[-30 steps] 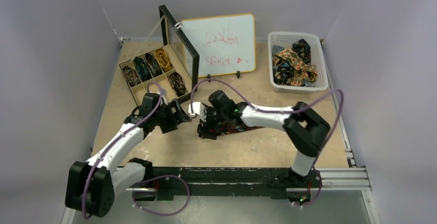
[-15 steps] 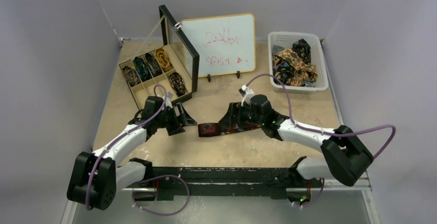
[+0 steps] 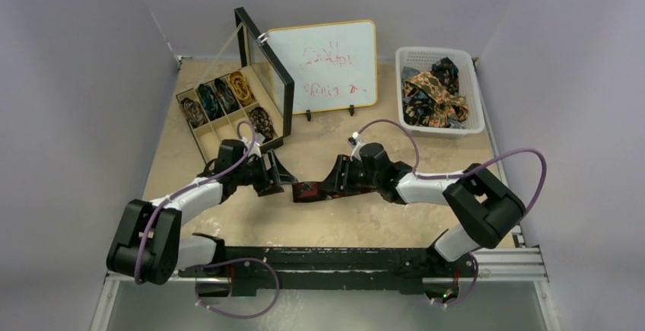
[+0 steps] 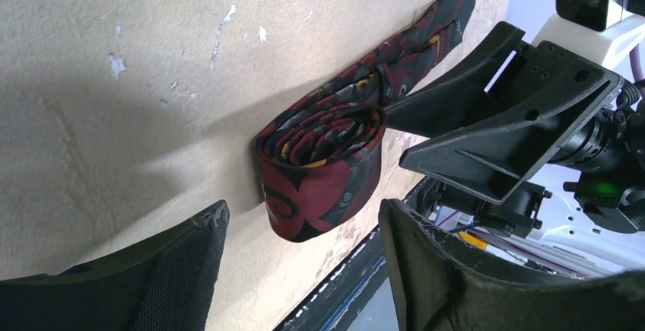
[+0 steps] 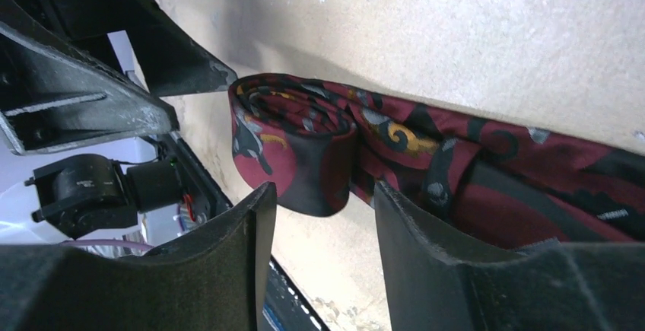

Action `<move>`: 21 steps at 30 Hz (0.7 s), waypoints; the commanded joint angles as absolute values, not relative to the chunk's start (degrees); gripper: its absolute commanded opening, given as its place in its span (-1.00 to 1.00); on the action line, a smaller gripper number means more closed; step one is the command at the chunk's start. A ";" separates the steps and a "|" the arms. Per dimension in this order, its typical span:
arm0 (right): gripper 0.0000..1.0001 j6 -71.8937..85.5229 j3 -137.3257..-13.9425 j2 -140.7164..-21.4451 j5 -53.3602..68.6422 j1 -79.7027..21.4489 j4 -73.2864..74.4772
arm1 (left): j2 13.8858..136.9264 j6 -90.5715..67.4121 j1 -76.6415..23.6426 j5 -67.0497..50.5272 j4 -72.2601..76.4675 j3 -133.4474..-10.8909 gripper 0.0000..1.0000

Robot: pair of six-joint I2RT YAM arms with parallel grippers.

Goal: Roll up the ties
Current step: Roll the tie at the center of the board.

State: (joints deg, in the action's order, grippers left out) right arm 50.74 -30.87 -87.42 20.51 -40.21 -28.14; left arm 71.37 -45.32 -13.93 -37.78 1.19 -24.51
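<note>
A dark maroon patterned tie (image 3: 306, 192) lies on the table, its left end wound into a coil (image 4: 323, 160) and its tail running right under my right gripper. My left gripper (image 3: 283, 175) is low, just left of the coil and open; its fingers (image 4: 175, 266) stand short of the coil without touching it. My right gripper (image 3: 335, 181) faces it from the other side, also open. Its fingertips (image 5: 255, 217) straddle the near edge of the coil (image 5: 293, 152) over the flat tail (image 5: 532, 186). More ties sit rolled in the box (image 3: 199, 135) and loose in the basket (image 3: 478, 95).
The compartment box stands at the back left with its black framed lid (image 3: 264, 65) propped upright. A whiteboard (image 3: 323, 65) with red writing leans behind the work spot. The white basket is at the back right. A black rail (image 3: 327, 259) runs along the near edge.
My right arm pulled back off the coil, swung round and settled low on its right side, jaws narrowing. My left gripper slid right toward the coil. The coil stayed put.
</note>
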 commanded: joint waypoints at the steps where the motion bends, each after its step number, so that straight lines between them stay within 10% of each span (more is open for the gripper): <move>1: 0.03 52.21 -34.98 -88.75 20.51 -40.28 -30.50 | 73.06 -43.90 -13.62 -40.97 6.63 -24.23 0.38; 21: -0.40 51.20 -37.40 -96.77 21.03 -39.78 -30.31 | 75.48 -42.98 -13.62 -45.58 11.17 -21.68 0.30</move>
State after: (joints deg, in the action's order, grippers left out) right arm 51.42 -35.64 -95.77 20.53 -40.10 -29.76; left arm 75.13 -44.36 -13.93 -42.65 7.40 -22.28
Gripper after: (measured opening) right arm 0.306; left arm 0.651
